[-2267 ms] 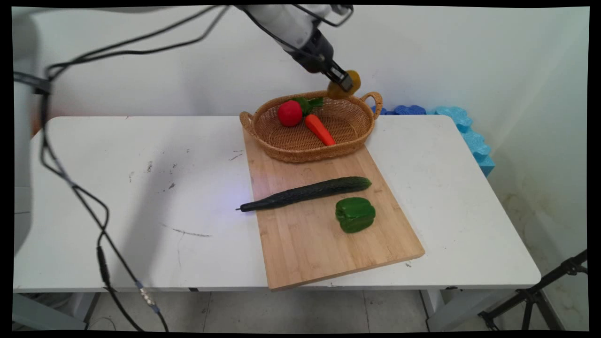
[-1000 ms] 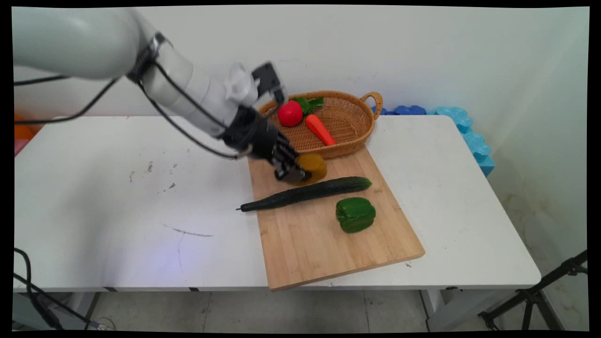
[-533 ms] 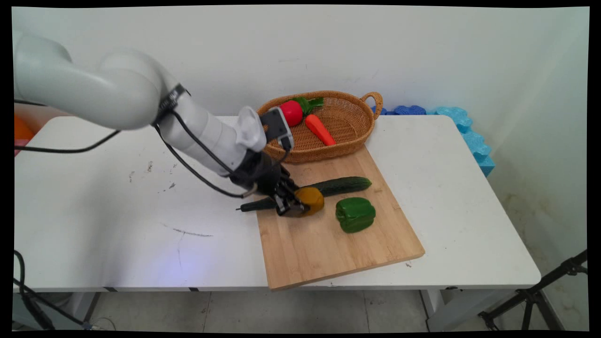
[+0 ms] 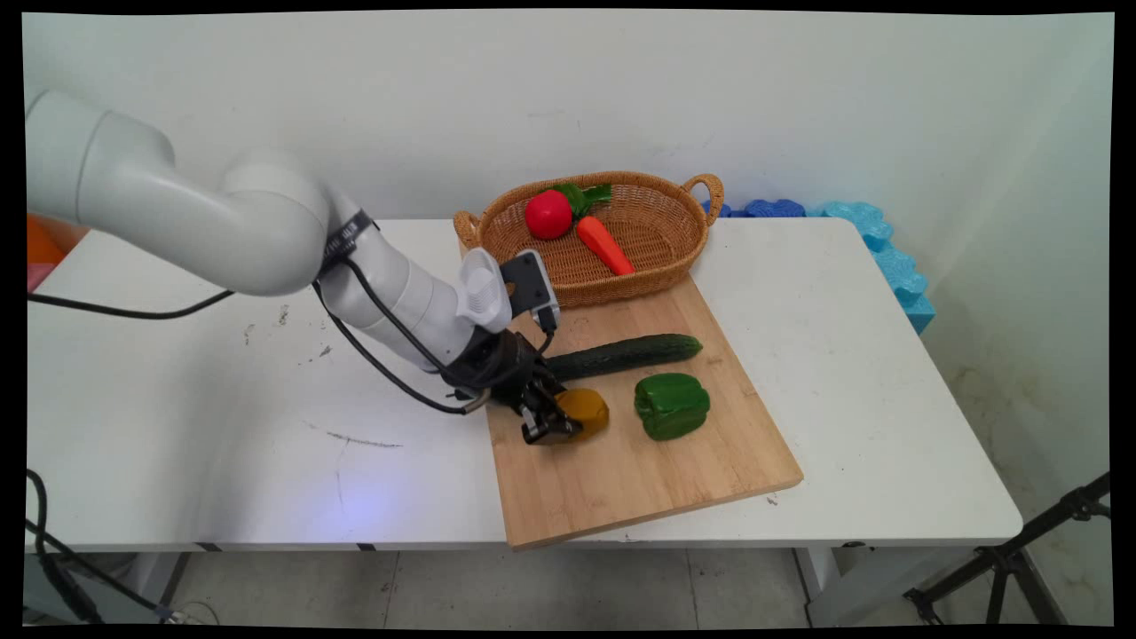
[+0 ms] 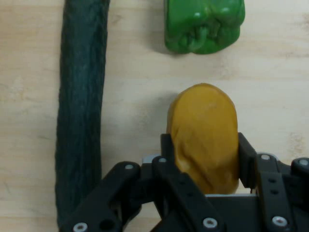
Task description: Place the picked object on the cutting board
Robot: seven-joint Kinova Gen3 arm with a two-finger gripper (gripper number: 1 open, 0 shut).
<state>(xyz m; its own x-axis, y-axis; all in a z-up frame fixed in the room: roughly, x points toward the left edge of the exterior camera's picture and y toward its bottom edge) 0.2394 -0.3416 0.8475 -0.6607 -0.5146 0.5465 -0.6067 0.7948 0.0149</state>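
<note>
The white arm [image 4: 266,240] is extended from the left and bent downward over the near-left part of the wooden cutting board [image 4: 621,461], with black cables [image 4: 382,346] looped along its forearm. The gripper [image 4: 555,424] is held low above the board, angled down and to the right, and is clenched on a yellow-brown potato [image 4: 586,412]; in the hand view the potato [image 5: 205,135] is seen gripped between the two black fingers [image 5: 244,154], protruding beyond them. Whether the potato is touching the board cannot be told. A long dark cucumber [image 4: 621,353] is laid across the board just beyond the gripper, its left end hidden behind the wrist; in the hand view the cucumber [image 5: 82,111] is shown running along the left side. A green bell pepper [image 4: 672,405] is placed on the board just to the right of the potato, apart from it, and appears at the top of the hand view [image 5: 203,24]. At the far end of the board a wicker basket [image 4: 674,257] is set, containing a red tomato [image 4: 548,214] and an orange carrot [image 4: 605,245]. The board rests on the white table [image 4: 222,426].
</note>
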